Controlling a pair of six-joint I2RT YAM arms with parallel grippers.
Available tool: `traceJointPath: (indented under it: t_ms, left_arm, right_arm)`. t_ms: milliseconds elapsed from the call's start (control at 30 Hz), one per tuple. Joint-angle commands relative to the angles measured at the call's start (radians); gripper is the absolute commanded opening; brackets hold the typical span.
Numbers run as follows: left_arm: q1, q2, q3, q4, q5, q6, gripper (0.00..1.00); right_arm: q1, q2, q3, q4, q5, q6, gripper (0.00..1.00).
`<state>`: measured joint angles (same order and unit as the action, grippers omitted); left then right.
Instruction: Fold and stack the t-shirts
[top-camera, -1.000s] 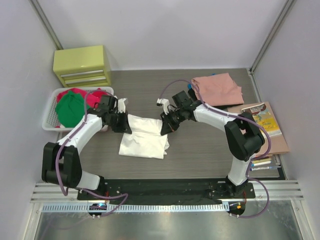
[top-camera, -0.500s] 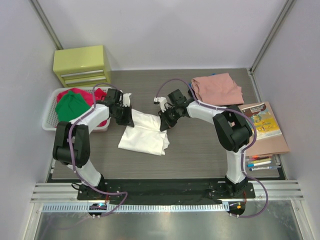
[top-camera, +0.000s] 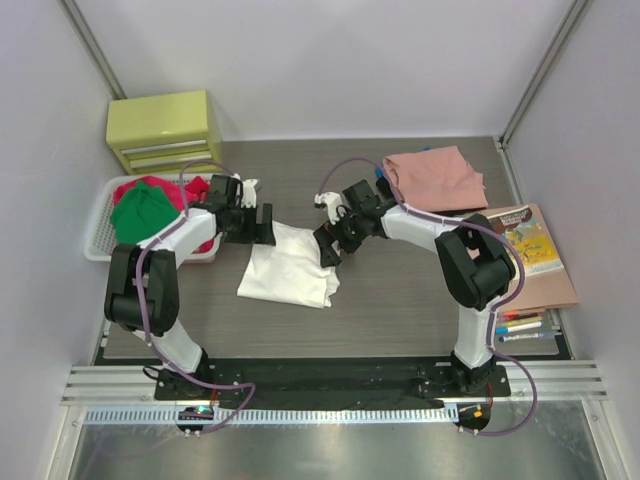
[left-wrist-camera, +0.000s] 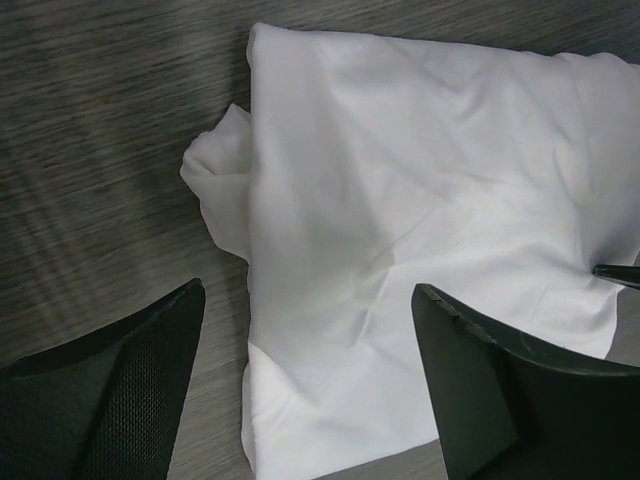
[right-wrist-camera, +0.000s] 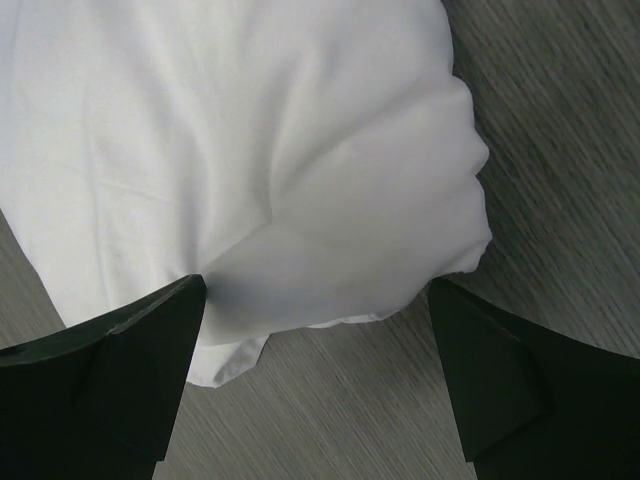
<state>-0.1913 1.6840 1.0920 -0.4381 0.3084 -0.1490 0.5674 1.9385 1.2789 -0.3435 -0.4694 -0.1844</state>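
Observation:
A folded white t-shirt (top-camera: 290, 270) lies on the dark wood table in the middle. My left gripper (top-camera: 260, 224) hovers open at its far left corner. In the left wrist view the white t-shirt (left-wrist-camera: 420, 200) lies flat beneath the spread left gripper (left-wrist-camera: 310, 390), touching neither jaw. My right gripper (top-camera: 329, 247) stands open at the shirt's far right edge. The rounded fold of the white t-shirt (right-wrist-camera: 250, 150) lies just beyond the right gripper (right-wrist-camera: 315, 390). A folded salmon-pink t-shirt (top-camera: 433, 175) lies at the back right. Green (top-camera: 138, 215) and red (top-camera: 195, 192) t-shirts fill the basket.
The white slotted basket (top-camera: 98, 250) stands at the left edge, with a yellow-green drawer unit (top-camera: 165, 130) behind it. A book (top-camera: 525, 235) on a brown board and several pens (top-camera: 525, 325) lie at the right edge.
Both grippers have opened and let go of the white t-shirt's far edge. The shirt has settled flat, and both grippers now stand just off it.

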Motion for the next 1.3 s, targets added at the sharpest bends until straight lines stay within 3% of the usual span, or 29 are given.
traceJointPath:
  t_ms: [0,67,267,333,367,400,433,500,600,733,800,1267]
  left_arm:
    - [-0.010,-0.119,0.015,0.012,0.014,0.034,0.85]
    - [-0.028,-0.165,0.051,-0.013,0.026,0.057,0.85]
    - [-0.073,-0.427,0.104,0.027,-0.156,0.180,0.87]
    - [-0.071,-0.504,0.111,0.061,-0.270,0.201,0.89]
    - [-0.057,-0.529,0.112,0.065,-0.299,0.216,0.99]
    - [-0.039,-0.549,0.112,0.073,-0.363,0.226,1.00]
    - [-0.016,-0.564,0.105,0.088,-0.465,0.271,1.00]
    - [-0.010,-0.615,0.097,0.094,-0.555,0.327,1.00]
    - [0.006,-0.722,0.075,0.082,-0.643,0.347,1.00]
    - [0.178,-0.832,0.080,0.009,-0.523,0.267,1.00]
    - [0.222,-0.872,0.056,-0.008,-0.540,0.288,1.00]
    - [0.309,-0.986,-0.029,-0.067,-0.467,0.270,1.00]
  right_arm:
    - [0.000,-0.175,0.014,0.002,0.052,-0.016,1.00]
    - [0.000,-0.235,0.040,-0.051,0.060,-0.032,1.00]
    - [-0.007,-0.551,0.011,-0.074,0.250,-0.122,1.00]
    - [-0.072,-0.646,-0.035,-0.034,0.413,-0.181,1.00]
    - [-0.127,-0.679,-0.056,-0.007,0.455,-0.187,1.00]
    - [-0.186,-0.705,-0.108,0.033,0.466,-0.173,1.00]
    - [-0.336,-0.725,-0.131,0.107,0.441,-0.130,1.00]
    - [-0.431,-0.736,-0.165,0.130,0.405,-0.099,1.00]
    - [-0.462,-0.633,-0.132,0.074,0.445,-0.047,1.00]
    - [-0.497,-0.491,-0.056,0.063,0.436,0.075,1.00]
    - [-0.500,-0.391,0.020,0.048,0.393,0.092,1.00]
    - [-0.535,0.120,0.479,0.003,0.517,0.082,1.00]
